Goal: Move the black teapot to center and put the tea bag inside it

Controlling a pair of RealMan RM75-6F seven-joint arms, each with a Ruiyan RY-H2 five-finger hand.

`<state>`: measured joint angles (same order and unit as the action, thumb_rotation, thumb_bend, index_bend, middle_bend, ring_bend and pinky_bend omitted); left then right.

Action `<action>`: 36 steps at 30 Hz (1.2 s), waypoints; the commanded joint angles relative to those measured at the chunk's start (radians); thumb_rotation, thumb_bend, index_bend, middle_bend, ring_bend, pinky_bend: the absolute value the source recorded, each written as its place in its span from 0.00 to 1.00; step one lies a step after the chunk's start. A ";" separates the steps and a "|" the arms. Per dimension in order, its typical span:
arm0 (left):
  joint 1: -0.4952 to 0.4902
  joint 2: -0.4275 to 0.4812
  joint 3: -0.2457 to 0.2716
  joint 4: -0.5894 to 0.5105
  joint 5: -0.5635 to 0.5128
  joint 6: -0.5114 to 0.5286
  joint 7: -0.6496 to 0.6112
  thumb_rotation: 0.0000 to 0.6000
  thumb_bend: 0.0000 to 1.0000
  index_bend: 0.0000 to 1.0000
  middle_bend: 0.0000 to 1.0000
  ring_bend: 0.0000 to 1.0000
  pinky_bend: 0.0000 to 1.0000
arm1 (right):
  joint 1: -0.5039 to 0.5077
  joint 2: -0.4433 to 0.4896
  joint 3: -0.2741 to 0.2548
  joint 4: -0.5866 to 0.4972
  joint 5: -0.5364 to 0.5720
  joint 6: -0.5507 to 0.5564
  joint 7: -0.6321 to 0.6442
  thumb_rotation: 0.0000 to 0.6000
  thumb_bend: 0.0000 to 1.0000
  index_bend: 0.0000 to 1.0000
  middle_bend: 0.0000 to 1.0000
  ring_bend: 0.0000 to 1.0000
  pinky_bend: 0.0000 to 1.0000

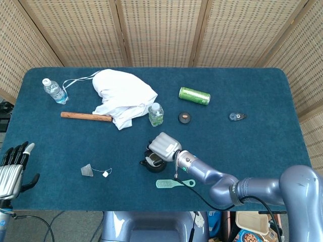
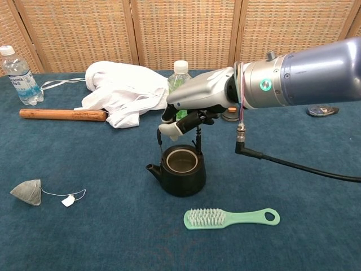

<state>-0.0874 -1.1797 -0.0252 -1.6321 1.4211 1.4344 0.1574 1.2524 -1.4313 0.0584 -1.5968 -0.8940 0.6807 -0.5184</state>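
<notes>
Chest view shows the right hand (image 2: pixel 194 107) with fingers curled around the wire handle of the teapot (image 2: pixel 179 172), which sits at middle of the frame, lid off, spout pointing left. The tea bag (image 2: pixel 26 192) lies at lower left, well apart, its string and tag trailing right. In the head view the left hand (image 1: pixel 12 169) waits at the lower left edge, fingers spread and holding nothing. Judging from this, the pot should be set flat and released gently, straight upward, so the handle does not tip it; then the left hand can take the bag.
</notes>
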 commanded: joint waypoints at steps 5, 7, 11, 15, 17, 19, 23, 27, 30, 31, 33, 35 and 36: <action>-0.001 0.003 -0.001 -0.006 0.005 0.002 0.004 1.00 0.35 0.00 0.00 0.00 0.00 | -0.025 0.035 0.008 -0.033 -0.031 0.036 0.025 0.00 0.67 0.28 0.30 0.74 0.73; -0.001 0.004 -0.001 -0.008 0.006 0.002 0.005 1.00 0.35 0.00 0.00 0.00 0.00 | -0.034 0.043 0.009 -0.041 -0.043 0.046 0.032 0.00 0.67 0.27 0.29 0.74 0.73; 0.000 0.005 0.000 -0.011 0.007 0.004 0.008 1.00 0.35 0.00 0.00 0.00 0.00 | -0.063 0.067 0.017 -0.059 -0.073 0.081 0.062 0.00 0.68 0.27 0.29 0.74 0.73; -0.001 0.008 -0.001 -0.017 0.011 0.005 0.011 1.00 0.35 0.00 0.00 0.00 0.00 | -0.107 0.096 0.027 -0.080 -0.120 0.135 0.100 0.00 0.67 0.27 0.30 0.71 0.73; -0.003 0.009 -0.002 -0.020 0.012 0.005 0.013 1.00 0.35 0.00 0.00 0.00 0.00 | -0.125 0.108 0.029 -0.088 -0.135 0.154 0.113 0.00 0.67 0.27 0.31 0.67 0.73; -0.004 0.010 -0.002 -0.022 0.014 0.004 0.015 1.00 0.35 0.00 0.00 0.00 0.00 | -0.147 0.122 0.031 -0.097 -0.145 0.178 0.125 0.00 0.67 0.27 0.32 0.60 0.73; -0.009 0.012 -0.003 -0.027 0.019 0.002 0.019 1.00 0.35 0.00 0.00 0.00 0.00 | -0.194 0.149 0.032 -0.113 -0.165 0.229 0.149 0.00 0.67 0.28 0.35 0.49 0.73; -0.016 0.015 -0.007 -0.033 0.022 -0.002 0.027 1.00 0.35 0.00 0.00 0.00 0.00 | -0.255 0.192 0.026 -0.134 -0.173 0.283 0.172 0.00 0.67 0.33 0.37 0.48 0.73; -0.026 0.017 -0.012 -0.039 0.026 -0.009 0.035 1.00 0.35 0.00 0.00 0.00 0.00 | -0.313 0.238 0.013 -0.159 -0.172 0.330 0.184 0.00 0.67 0.36 0.38 0.48 0.73; -0.028 0.017 -0.013 -0.041 0.026 -0.011 0.037 1.00 0.35 0.00 0.00 0.00 0.00 | -0.323 0.248 0.012 -0.164 -0.174 0.335 0.187 0.00 0.67 0.37 0.38 0.48 0.73; -0.034 0.017 -0.015 -0.043 0.029 -0.015 0.040 1.00 0.35 0.00 0.00 0.00 0.00 | -0.352 0.270 0.006 -0.169 -0.173 0.355 0.190 0.00 0.67 0.38 0.39 0.48 0.73; -0.038 0.018 -0.016 -0.044 0.031 -0.018 0.044 1.00 0.35 0.00 0.00 0.00 0.00 | -0.368 0.281 0.004 -0.173 -0.169 0.364 0.192 0.00 0.67 0.39 0.40 0.48 0.73; -0.040 0.018 -0.017 -0.044 0.031 -0.019 0.045 1.00 0.35 0.00 0.00 0.00 0.00 | -0.376 0.286 0.002 -0.174 -0.167 0.367 0.193 0.00 0.67 0.40 0.40 0.48 0.73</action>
<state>-0.1256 -1.1620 -0.0414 -1.6759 1.4518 1.4164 0.2014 0.8860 -1.1524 0.0644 -1.7667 -1.0637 1.0422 -0.3285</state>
